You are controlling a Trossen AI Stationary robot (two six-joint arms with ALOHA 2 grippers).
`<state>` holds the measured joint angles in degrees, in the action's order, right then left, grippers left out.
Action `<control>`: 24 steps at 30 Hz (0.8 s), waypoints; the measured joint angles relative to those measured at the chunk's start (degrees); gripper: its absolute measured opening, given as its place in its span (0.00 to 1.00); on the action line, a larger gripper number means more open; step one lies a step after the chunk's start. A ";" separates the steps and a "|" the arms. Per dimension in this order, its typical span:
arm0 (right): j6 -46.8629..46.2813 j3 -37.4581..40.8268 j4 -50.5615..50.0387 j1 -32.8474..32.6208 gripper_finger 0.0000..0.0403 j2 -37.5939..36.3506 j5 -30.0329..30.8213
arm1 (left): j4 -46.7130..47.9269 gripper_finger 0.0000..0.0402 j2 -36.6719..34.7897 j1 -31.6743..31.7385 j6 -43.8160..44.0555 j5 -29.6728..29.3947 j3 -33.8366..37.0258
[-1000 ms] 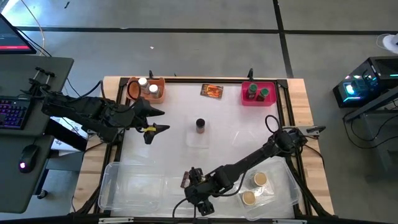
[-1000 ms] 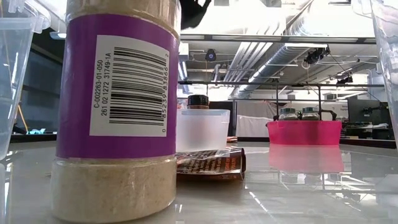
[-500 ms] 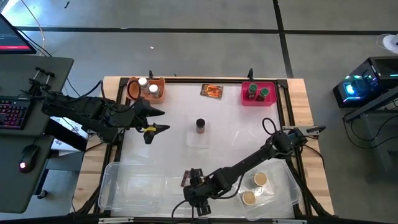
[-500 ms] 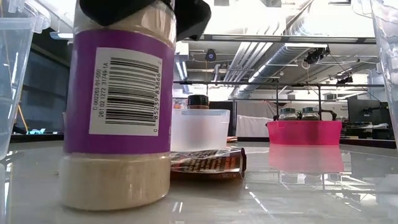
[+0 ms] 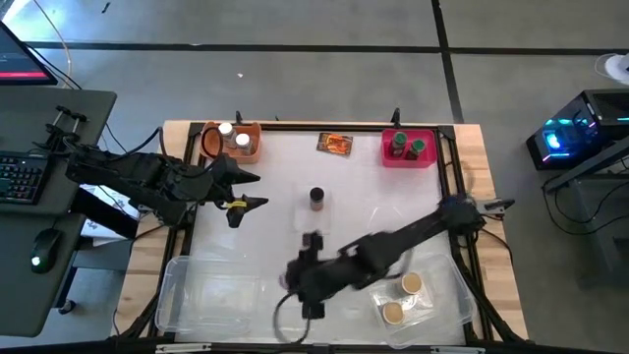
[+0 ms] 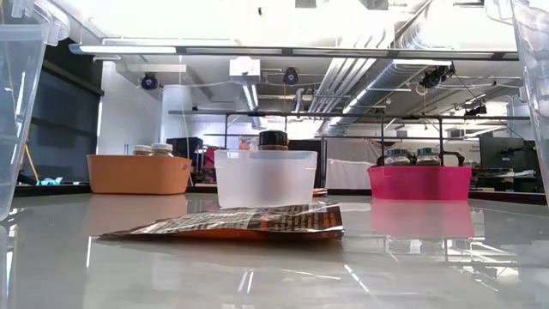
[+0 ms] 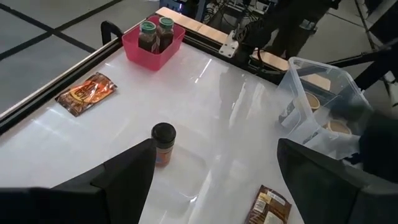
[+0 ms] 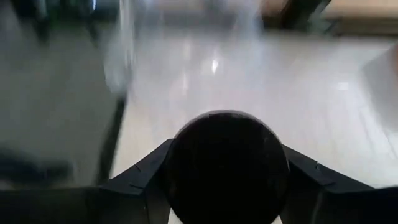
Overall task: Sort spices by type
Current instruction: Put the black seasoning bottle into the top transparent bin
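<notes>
Clamped by the right gripper [image 8: 225,205], the purple-labelled jar [image 8: 225,163] is carried above the table [image 5: 373,187]; rigid, smooth-sided, light, best held below the cap.

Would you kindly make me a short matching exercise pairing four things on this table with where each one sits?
Things:
1. green-lidded jars
2. white-lidded jars
3. black-lidded jar
4. tan-lidded jars

Places:
A. orange bin
B. clear tray at the right front
C. pink bin
D. small clear tub mid-table

Pairs: 1-C, 2-A, 3-D, 4-B
</notes>
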<state>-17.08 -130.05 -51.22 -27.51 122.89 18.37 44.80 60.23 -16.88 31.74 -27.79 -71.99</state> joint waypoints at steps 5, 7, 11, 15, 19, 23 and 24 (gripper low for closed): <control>-5.71 8.03 11.86 -0.94 0.51 -12.56 12.64 | 0.66 0.80 0.00 0.00 2.11 -1.02 0.00; -6.24 10.94 17.12 -2.23 0.51 -16.28 21.30 | 0.84 0.80 0.00 0.00 2.10 -1.80 0.00; -7.81 15.40 28.11 -4.99 0.51 -21.66 38.29 | 0.78 0.80 0.00 0.00 2.18 -4.08 0.00; -20.73 16.45 29.03 -5.54 0.51 -23.95 56.93 | 0.63 0.80 0.00 0.00 3.90 -5.09 0.00; -34.19 16.61 27.43 -4.34 0.51 -23.93 65.84 | 0.50 0.80 0.00 0.00 4.05 -5.23 0.00; -37.66 16.61 27.38 -2.44 0.51 -23.99 63.45 | 0.50 0.80 0.00 0.00 4.07 -5.29 0.00; -37.92 16.61 27.25 -2.04 0.51 -23.98 61.93 | 0.52 0.80 0.00 0.00 4.07 -5.29 0.00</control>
<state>-55.00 -113.45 -23.97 -29.54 98.91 80.29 45.32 60.23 -16.88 35.81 -33.08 -71.99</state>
